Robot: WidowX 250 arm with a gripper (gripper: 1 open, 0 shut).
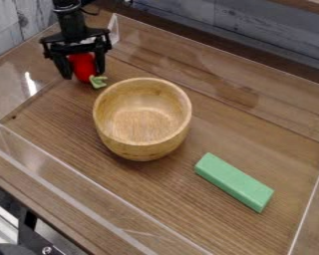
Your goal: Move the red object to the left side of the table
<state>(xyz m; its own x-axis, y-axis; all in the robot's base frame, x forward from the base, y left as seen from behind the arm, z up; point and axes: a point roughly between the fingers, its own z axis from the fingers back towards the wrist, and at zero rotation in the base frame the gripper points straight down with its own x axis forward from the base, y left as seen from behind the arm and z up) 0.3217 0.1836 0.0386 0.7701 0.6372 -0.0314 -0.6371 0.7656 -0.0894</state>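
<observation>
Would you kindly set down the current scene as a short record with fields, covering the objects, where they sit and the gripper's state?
red object: on the table, far left corner, between the gripper's fingers
gripper: open, pointing down, straddling the red object
wooden bowl: upright, empty, mid-table, right of and nearer than the red object
green block: lying flat, near right of the bowl, apart from it
table: dark wood grain, clear walls around
</observation>
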